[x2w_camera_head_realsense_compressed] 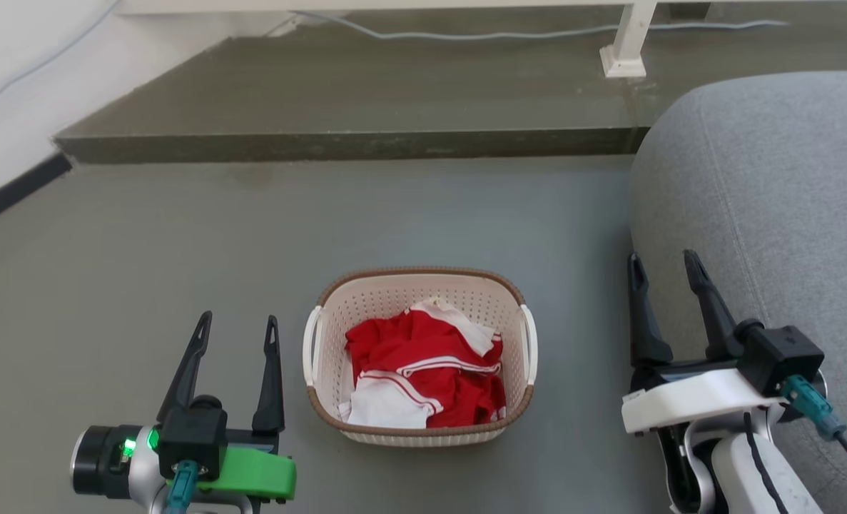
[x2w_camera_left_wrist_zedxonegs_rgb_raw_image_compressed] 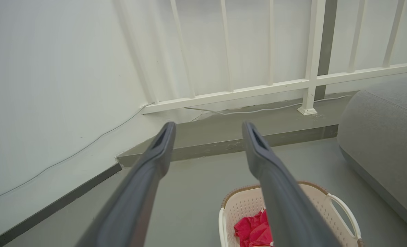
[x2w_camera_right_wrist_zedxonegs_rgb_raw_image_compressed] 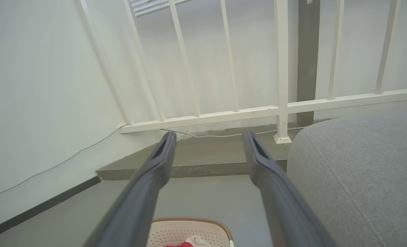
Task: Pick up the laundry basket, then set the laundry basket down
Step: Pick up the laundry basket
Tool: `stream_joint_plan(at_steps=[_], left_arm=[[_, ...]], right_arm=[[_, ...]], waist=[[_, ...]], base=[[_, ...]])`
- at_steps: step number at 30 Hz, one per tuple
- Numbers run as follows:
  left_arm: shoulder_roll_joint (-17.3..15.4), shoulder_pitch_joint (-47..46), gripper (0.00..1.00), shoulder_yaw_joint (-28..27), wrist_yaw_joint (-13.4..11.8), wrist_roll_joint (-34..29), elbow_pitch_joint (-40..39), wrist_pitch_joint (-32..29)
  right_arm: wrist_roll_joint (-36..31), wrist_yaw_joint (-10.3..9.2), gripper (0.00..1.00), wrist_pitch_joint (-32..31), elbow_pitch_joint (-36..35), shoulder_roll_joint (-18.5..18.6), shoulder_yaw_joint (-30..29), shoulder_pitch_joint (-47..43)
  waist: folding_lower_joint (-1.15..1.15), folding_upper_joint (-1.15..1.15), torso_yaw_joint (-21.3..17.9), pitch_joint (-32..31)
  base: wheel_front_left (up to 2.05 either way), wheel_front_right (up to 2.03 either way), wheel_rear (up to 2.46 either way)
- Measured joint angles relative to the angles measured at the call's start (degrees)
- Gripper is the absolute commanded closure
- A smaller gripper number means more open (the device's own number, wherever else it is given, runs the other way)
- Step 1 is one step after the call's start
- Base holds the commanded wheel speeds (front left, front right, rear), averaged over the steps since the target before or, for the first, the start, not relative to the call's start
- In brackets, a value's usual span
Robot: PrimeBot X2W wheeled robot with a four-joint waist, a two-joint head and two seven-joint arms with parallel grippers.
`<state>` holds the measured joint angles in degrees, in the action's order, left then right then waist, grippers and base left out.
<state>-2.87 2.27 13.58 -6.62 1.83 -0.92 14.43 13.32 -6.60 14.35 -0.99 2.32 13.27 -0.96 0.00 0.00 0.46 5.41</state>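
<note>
the small cream plastic laundry basket (x2w_camera_head_realsense_compressed: 423, 273) with a brown rim sits untouched. the left gripper (x2w_camera_head_realsense_compressed: 239, 321) and right gripper (x2w_camera_head_realsense_compressed: 662, 258) are wide open, empty. next they likely must grab its white handles (x2w_camera_head_realsense_compressed: 312, 343).

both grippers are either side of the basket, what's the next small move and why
The laundry basket sits on the floor, untouched, between the left gripper and the right gripper, both open and empty. So the next move is probably to lower both arms and ease each gripper inward to its nearer white handle: the left handle and the right handle.
</note>
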Motion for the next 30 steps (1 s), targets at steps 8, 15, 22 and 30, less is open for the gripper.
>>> stream_joint_plan(at_steps=[8, 15, 22, 30], left_arm=[[0.1, -4.7, 0.00, 0.7, 1.1, 1.6, 1.7, 0.0], [0.1, -8.4, 0.00, 1.0, 3.1, 2.1, 7.8, 0.0], [0.1, -15.0, 0.00, 1.5, 4.7, 2.3, 15.5, 0.0], [0.4, -23.5, 0.00, 1.4, 5.5, 3.1, 21.6, 0.0]], right_arm=[[-0.3, 0.01, 0.00, 0.0, 0.6, 0.0, -1.7, 3.1], [-1.0, 0.26, 0.00, 0.1, 5.0, 0.2, -2.6, 6.4], [-2.5, 1.04, 0.00, 0.1, 10.5, 0.9, -2.6, 13.2], [-2.2, 1.54, 0.00, 0.1, 16.9, 1.0, -3.2, 19.4]], waist=[[0.00, 0.00, 0.3, 4.7], [0.00, 0.00, 0.8, 9.8], [0.00, 0.00, 1.5, 16.1], [0.01, 0.00, 1.9, 22.6]], base=[[0.00, 0.00, 0.00], [0.00, 0.00, 0.00], [0.00, 0.00, 0.00], [0.00, 0.00, 0.00]])
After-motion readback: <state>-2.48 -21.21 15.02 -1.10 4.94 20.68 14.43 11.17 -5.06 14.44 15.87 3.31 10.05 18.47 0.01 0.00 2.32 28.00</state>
